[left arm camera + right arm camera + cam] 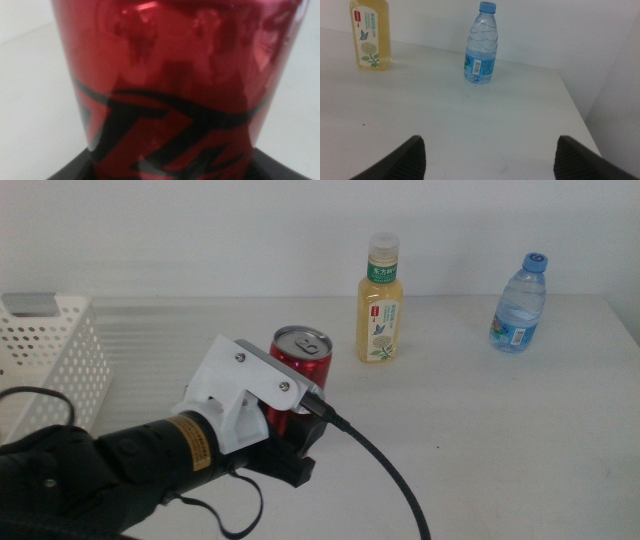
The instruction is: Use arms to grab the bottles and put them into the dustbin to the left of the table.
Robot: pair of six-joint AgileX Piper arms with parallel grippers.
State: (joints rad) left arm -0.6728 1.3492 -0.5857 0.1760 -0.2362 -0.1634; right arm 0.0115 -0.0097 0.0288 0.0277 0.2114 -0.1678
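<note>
The left claw (290, 442) reaches the upright red can (299, 365); whether it pinches, I cannot tell.

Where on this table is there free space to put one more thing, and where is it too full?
Bare table lies in front of the tea bottle and water bottle, and between those two. It is crowded near the dustbin, where the left gripper is at the red can. The right gripper, jaws open, waits over bare tabletop.
</note>
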